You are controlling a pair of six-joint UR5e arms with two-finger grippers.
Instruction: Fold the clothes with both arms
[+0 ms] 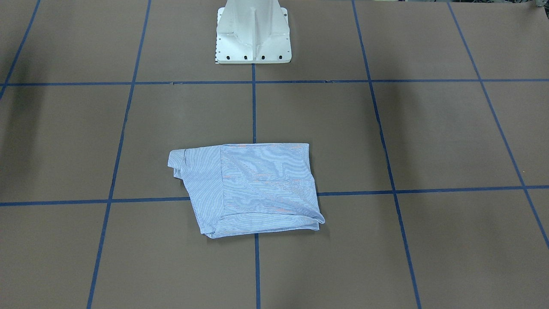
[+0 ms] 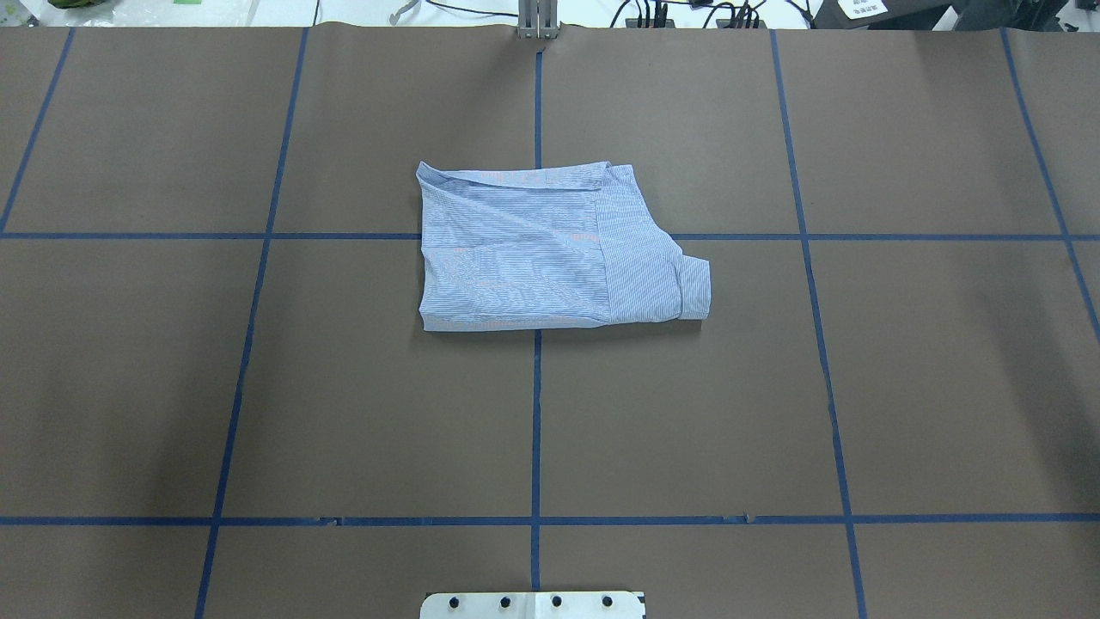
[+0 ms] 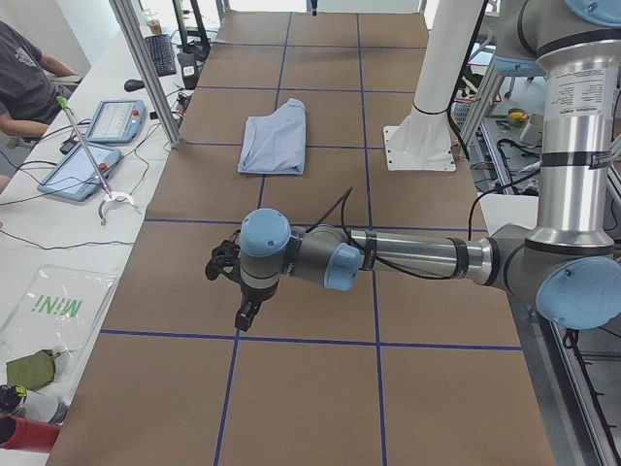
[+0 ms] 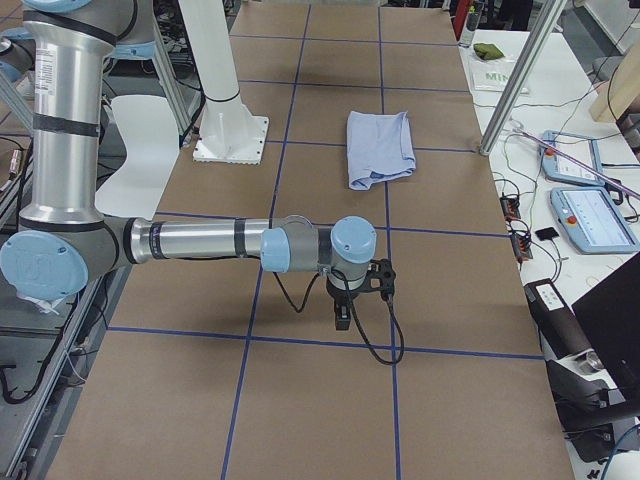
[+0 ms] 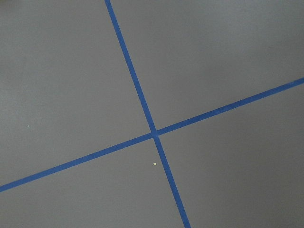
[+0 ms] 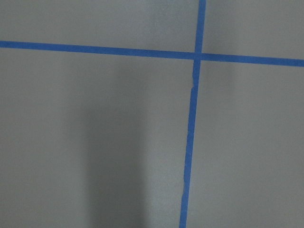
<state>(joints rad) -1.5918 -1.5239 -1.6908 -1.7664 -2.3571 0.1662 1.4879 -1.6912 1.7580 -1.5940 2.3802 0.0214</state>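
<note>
The light blue and white striped shirt (image 1: 248, 189) lies folded into a compact rectangle near the table's middle, with one cuffed sleeve end sticking out at its side. It also shows in the overhead view (image 2: 550, 249) and both side views (image 3: 275, 136) (image 4: 380, 148). My left gripper (image 3: 245, 313) hangs over bare table far from the shirt, towards the table's left end. My right gripper (image 4: 342, 315) hangs likewise towards the right end. Both show only in side views, so I cannot tell if they are open or shut. Both wrist views show only brown table and blue tape.
The white pedestal base (image 1: 253, 34) stands at the robot's side of the table. Blue tape lines (image 2: 536, 413) grid the brown surface. A side desk holds tablets (image 3: 97, 146) and cables, with aluminium posts (image 3: 146, 68) at the table edge and a seated person (image 3: 24, 78).
</note>
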